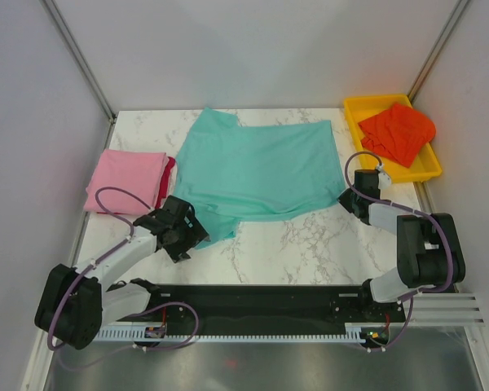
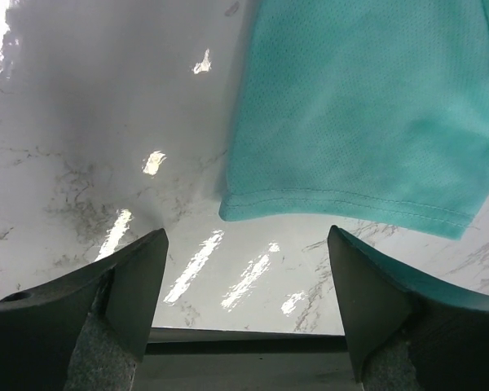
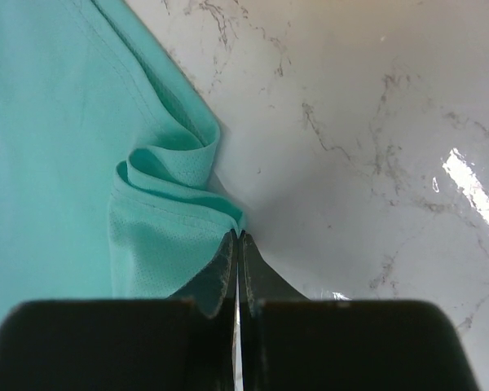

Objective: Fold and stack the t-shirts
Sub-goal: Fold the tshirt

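1. Left jaws: spread wide with nothing between them, held over bare counter (image 2: 106, 163) at the near-left corner of the teal t-shirt (image 2: 367, 106). In the left wrist view the stitched hem lies just past the tips, nearer the right-hand one, and is apart from both.
2. Right jaws: pressed together, pinching the near-right corner of the teal t-shirt (image 3: 49, 122) at its hem. The cloth bunches into a small doubled fold right at the tips, with marbled counter (image 3: 375, 122) beside it.
3. Teal t-shirt (image 1: 261, 171): lies mid-counter between the two arms.
   - It is spread mostly flat, broad side across.
   - One point runs up toward the far-left.
   - A flap hangs lower at the near-left, by the left jaws.
   - The fabric is a fine mesh knit with a double-stitched hem, and there are shallow creases near the right corner.
4. Pink t-shirt (image 1: 126, 181): folded into a flat rectangle on the left of the counter (image 1: 310, 240), just beside the teal one.
5. Crimson t-shirt (image 1: 169, 175): only a thin strip shows, along the right edge of the pink one and apparently beneath it.
6. Orange-red t-shirt (image 1: 398, 132): loosely crumpled inside the yellow tray (image 1: 367, 102) at the far-right corner, well apart from both jaws.
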Motion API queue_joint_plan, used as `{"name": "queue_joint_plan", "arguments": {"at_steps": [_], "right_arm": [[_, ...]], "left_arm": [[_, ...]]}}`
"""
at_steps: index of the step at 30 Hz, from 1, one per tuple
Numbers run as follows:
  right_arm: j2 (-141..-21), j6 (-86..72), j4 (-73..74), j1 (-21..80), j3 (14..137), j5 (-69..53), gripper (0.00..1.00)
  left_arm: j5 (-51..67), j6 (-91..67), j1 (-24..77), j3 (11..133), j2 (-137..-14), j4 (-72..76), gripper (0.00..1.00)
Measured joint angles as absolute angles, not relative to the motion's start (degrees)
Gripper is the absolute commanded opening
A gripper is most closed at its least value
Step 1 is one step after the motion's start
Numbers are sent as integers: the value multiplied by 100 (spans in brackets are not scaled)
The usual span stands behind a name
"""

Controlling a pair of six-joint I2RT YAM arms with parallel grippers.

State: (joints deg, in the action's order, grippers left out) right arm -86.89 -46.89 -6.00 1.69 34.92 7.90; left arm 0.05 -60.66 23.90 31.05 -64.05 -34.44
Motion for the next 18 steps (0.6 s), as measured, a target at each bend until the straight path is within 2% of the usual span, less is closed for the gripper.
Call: {"name": "queue_joint_plan", "arguments": {"at_steps": [3,8,12,17,18], "right_arm": [[-8680,-4694,-589,169,3492,781,0],[-8604,-4696,-569,169,3457,753,0],[-8479,-4694,-563,169,3376,729,0],[-8447,-4694,-561,169,3326,707,0],[-8444,-4694,-561,169,3323,690,0]], "left_arm": [[-40,-6108,2488,3131,-6543,-3463,84],[-303,-6237,2526,3297,-6886,-3489,75],[-604,-6357,2528,3422,-7065,-3509,62],[-766,-6405,2526,3548,-7234,-3500,59],[-766,-6410,2526,3551,-7258,-3500,54]]}}
